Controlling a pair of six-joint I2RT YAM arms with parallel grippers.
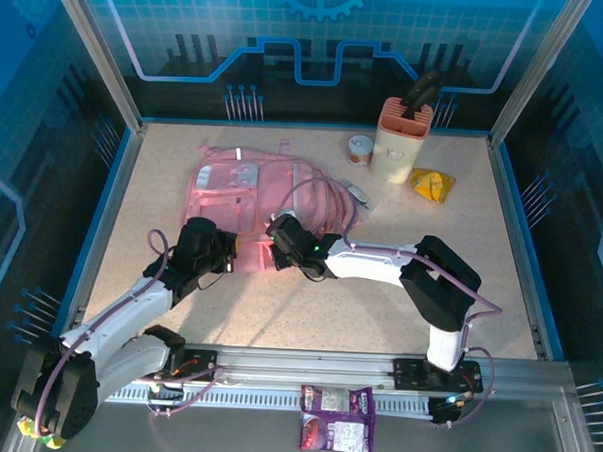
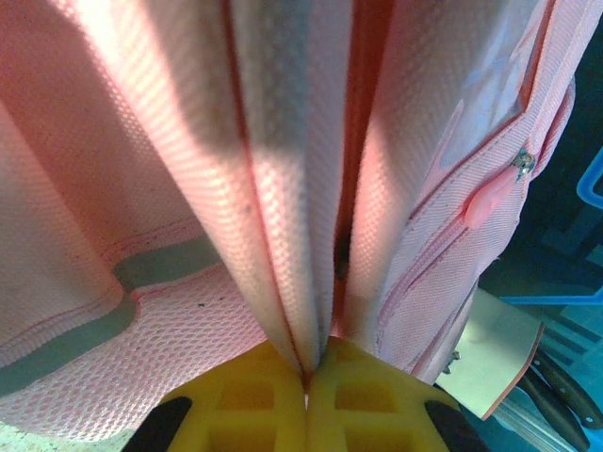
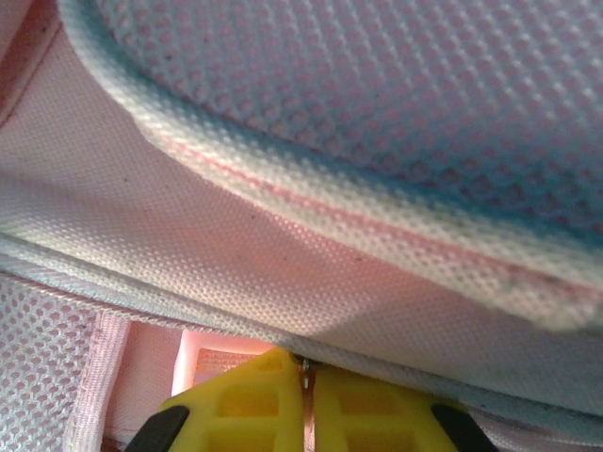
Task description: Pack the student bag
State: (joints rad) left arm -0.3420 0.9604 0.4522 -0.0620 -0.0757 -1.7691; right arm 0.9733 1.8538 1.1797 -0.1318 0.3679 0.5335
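The student bag (image 1: 245, 189), a soft pink backpack with pale pockets and pink straps, lies flat on the table's left-centre. My left gripper (image 1: 228, 253) is at the bag's near edge. In the left wrist view its yellow fingers (image 2: 245, 400) are shut on a fold of pink mesh fabric (image 2: 283, 188), pinched at the left gripper (image 2: 306, 377). My right gripper (image 1: 278, 232) is at the near edge too, just right of the left one. In the right wrist view the right gripper (image 3: 307, 377) is shut on a small metal piece under the bag's white-trimmed seam (image 3: 283, 235).
A beige knife block (image 1: 400, 140) with black handles stands at the back right, with a small round tin (image 1: 360, 148) to its left and a yellow packet (image 1: 430, 184) to its right. A small white item (image 1: 359, 195) lies by the strap. A purple snack packet (image 1: 337, 420) lies below the front rail.
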